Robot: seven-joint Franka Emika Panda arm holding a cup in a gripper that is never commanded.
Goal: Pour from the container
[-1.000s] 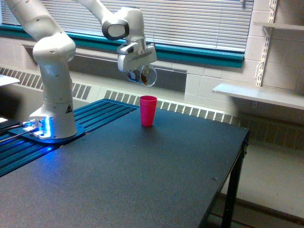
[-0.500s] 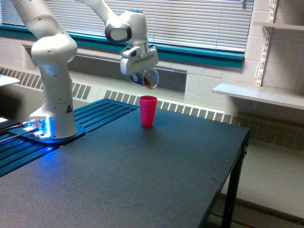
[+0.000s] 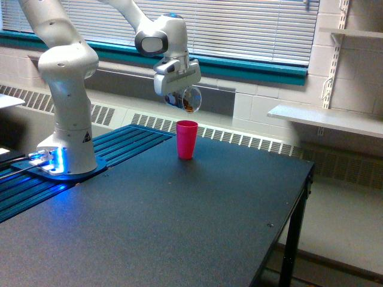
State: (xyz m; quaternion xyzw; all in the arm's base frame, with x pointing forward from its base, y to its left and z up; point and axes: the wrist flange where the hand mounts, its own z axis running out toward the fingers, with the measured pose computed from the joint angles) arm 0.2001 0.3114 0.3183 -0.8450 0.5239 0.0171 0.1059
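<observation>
Gripper (image 3: 181,95): clenched around tilted clear plastic cup (image 3: 188,100), brown granules inside.
Below: pink cup (image 3: 186,139), upright on black table (image 3: 179,221).
Writing: none readable.

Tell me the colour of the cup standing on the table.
Pink cup, clearest in the exterior view.

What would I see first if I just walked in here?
Probably the bright pink cup, standing alone on the dark table. Just above it, the big white robot arm holds a tilted clear cup with brown bits inside. Blue light glows at the arm's base, on the exterior view's left.
</observation>
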